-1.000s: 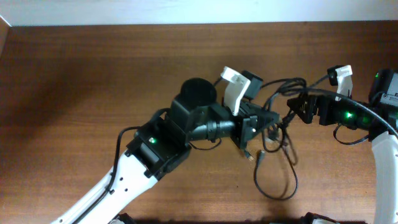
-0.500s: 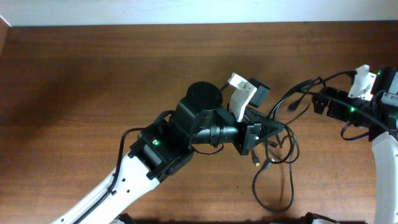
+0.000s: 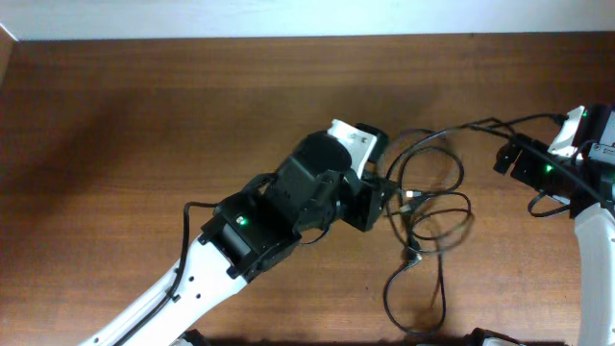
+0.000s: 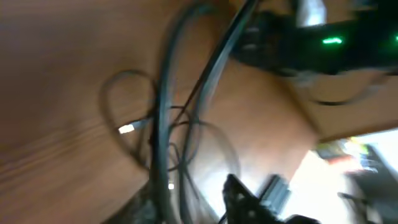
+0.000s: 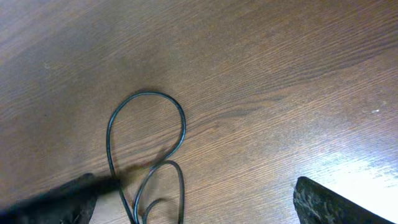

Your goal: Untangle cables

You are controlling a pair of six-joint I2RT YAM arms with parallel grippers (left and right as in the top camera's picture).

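Observation:
A tangle of thin black cables lies in loops on the brown table right of centre, with a small silver plug tip in it. My left gripper sits at the tangle's left edge. In the blurred left wrist view its jaws are narrow, with cable strands running between them. My right gripper is at the far right, where one strand leads. In the right wrist view its fingers are wide apart over a cable loop, which lies on the table well below them.
The table's far edge meets a white wall at the back. The right arm's base stands at the right edge. Bare wood lies to the left of the arms.
My right gripper has moved right. My left gripper has pulled back to the left. The tangle has spread into wider, looser loops.

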